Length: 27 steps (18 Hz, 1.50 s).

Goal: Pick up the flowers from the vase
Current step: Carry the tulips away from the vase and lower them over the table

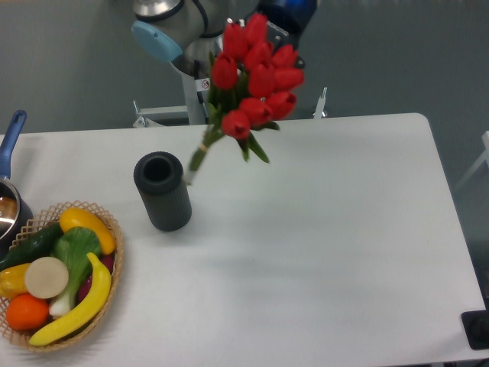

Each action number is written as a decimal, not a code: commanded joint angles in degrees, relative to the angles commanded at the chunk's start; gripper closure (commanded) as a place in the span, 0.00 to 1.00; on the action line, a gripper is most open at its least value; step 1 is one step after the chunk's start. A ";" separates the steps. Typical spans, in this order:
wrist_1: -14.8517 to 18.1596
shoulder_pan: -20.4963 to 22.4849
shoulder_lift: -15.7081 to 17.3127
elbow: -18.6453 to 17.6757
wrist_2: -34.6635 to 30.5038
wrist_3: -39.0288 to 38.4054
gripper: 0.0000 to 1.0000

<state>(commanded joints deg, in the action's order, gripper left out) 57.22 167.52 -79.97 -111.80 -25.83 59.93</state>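
the flowers (256, 73) hang clear of the vase (162, 191); gripper hidden behind them — grip unclear; no writing legible

Wicker basket (114, 267) w/ produce — pot (9, 202) beside.

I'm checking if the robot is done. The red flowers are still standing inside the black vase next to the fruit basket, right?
Not quite. The camera view shows the red flowers lifted out, hanging tilted in the air up and right of the black vase, whose mouth is empty. The vase does stand by the fruit basket.
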 joint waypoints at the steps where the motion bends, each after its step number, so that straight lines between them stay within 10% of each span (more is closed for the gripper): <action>1: 0.00 0.09 -0.70 0.18 -1.05 1.67 1.00; 9: 0.17 -3.24 -7.12 7.55 -22.58 5.10 1.00; 19: 0.88 -19.68 -21.00 14.67 -52.27 7.75 0.91; 27: 0.97 -21.36 -30.41 19.68 -61.35 7.66 0.93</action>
<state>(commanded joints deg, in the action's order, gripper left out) 58.18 146.16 -110.38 -92.12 -87.18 67.59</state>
